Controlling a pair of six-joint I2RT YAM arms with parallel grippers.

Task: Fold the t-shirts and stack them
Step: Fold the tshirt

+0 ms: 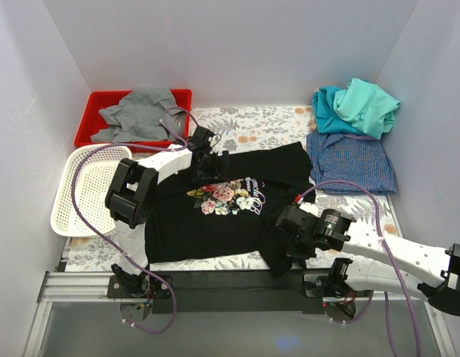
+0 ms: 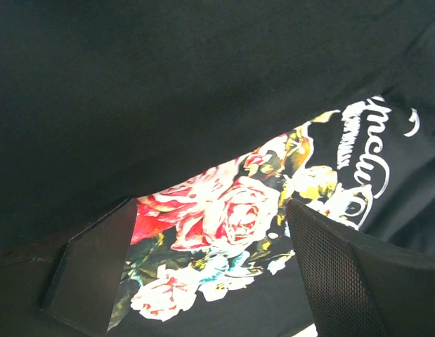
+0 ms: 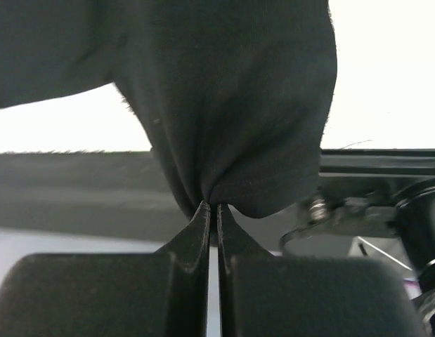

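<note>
The black t-shirt (image 1: pixel 200 223) lies spread chest-up in the middle, its rose print (image 1: pixel 226 197) facing up. My left gripper (image 1: pixel 211 166) hovers over its upper part. In the left wrist view it (image 2: pixel 217 260) is open, with the rose print (image 2: pixel 231 210) showing between the fingers (image 2: pixel 91 270). My right gripper (image 1: pixel 285 242) is at the shirt's near right corner. In the right wrist view it (image 3: pixel 211 210) is shut on a bunch of the black cloth (image 3: pixel 231 105). The teal shirt (image 1: pixel 328 113) and mint-green shirt (image 1: pixel 369 104) lie crumpled at the back right, behind the folded blue-checked shirt (image 1: pixel 351 162).
A white mesh basket (image 1: pixel 73 201) stands at the left. A red bin (image 1: pixel 96 104) at the back left holds a grey garment (image 1: pixel 140 113). A flower-patterned cloth (image 1: pixel 259 123) covers the table. A black rail (image 1: pixel 237 279) runs along the near edge.
</note>
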